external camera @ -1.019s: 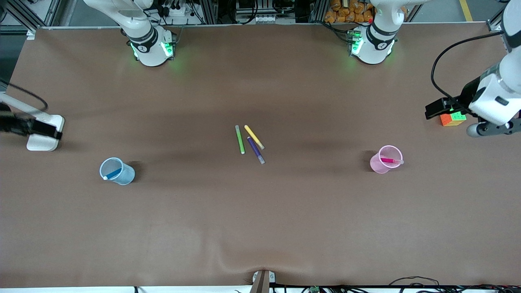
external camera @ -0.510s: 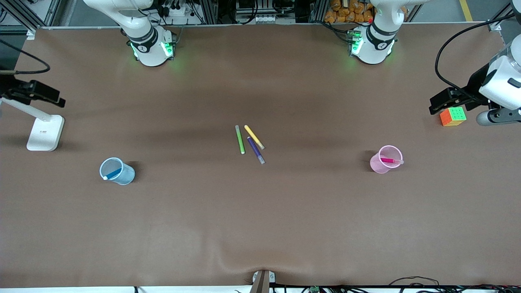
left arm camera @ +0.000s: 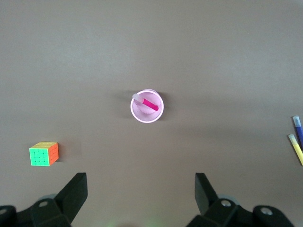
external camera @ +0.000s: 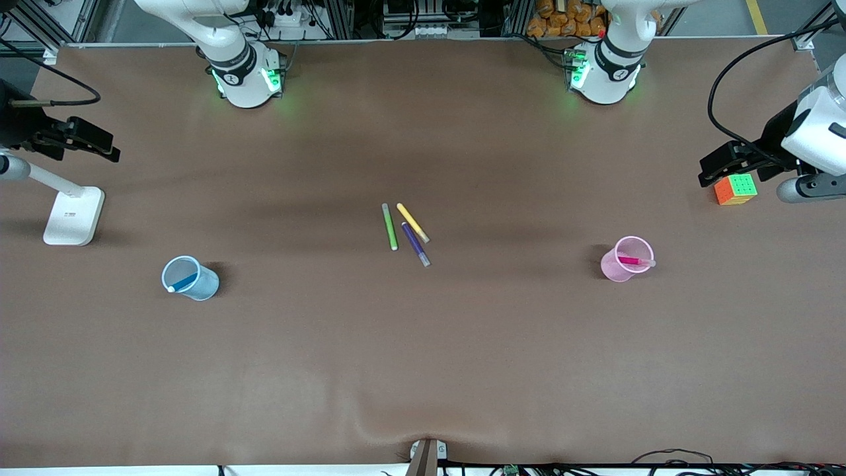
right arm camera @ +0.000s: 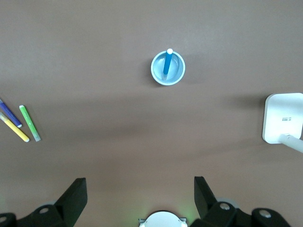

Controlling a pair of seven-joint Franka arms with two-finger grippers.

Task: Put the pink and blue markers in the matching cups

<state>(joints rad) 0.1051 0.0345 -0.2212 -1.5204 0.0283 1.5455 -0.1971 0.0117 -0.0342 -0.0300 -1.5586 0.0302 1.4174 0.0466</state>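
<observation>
While the bright blue felt-tip marker is leaning inside the pale blue round cup and the magenta-pink marker inside the light pink cup, nothing is looking left to do. The right gripper and the left gripper are hanging spread and empty over the surface's two ends, leaving the middle open.

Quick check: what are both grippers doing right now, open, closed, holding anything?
Left gripper: open, holding nothing, up over the table's left-arm end.
Right gripper: open, holding nothing, up over the right-arm end.
</observation>
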